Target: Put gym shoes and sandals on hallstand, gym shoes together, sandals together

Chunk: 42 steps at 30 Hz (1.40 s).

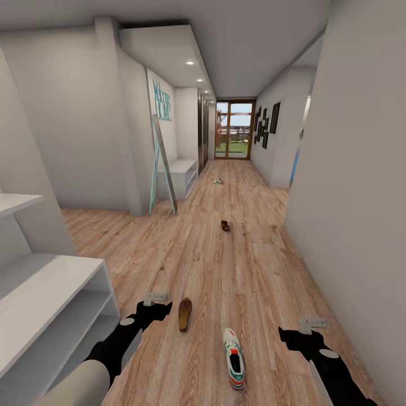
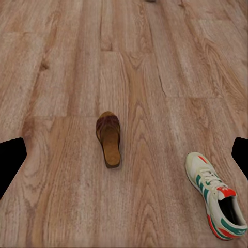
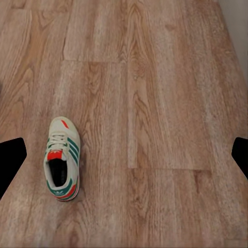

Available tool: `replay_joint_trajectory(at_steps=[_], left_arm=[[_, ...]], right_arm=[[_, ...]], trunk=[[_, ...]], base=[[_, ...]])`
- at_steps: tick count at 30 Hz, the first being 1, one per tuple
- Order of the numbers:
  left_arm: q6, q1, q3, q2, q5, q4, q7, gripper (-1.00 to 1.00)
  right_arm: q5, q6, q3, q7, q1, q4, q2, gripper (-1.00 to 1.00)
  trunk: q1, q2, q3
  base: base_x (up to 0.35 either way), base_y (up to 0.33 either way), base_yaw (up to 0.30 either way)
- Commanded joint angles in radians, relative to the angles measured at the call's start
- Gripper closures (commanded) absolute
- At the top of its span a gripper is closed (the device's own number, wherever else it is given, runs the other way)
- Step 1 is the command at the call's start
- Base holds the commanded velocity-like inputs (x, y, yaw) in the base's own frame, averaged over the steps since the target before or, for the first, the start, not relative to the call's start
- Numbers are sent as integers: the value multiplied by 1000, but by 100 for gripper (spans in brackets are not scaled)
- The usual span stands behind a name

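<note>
At the left edge of the head view a pale low rack (image 1: 51,293) is seen; the left gripper (image 1: 157,301) hangs over the floor (image 1: 254,270), its fingers spread with nothing between them; just to its right a sandal (image 1: 185,313) lies flat, long axis running down the corridor; further right and nearer the robot a gym shoe (image 1: 234,365) lies likewise, toe away; the right gripper (image 1: 311,330) is seen spread and empty beyond it; the sandal is judged the left arm's pick; a second sandal (image 1: 225,225) and second shoe (image 1: 217,181) lie far down the corridor.
</note>
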Motion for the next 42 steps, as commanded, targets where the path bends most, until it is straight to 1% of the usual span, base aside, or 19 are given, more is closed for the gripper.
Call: replay_joint_trajectory(at_steps=[1,42], left_arm=[[1,0,-1,0,0,-1,-1,-100],[0,1,-1,-1,0,-1,-3,-100]], right_arm=[[0,5,1,0,0,-1,0,-100],[0,4,-1,0,-1,-3,1,-100]], trunk=[[4,-8,-5],[161,-295,-135]], base=[[0,0,0],[0,0,0]])
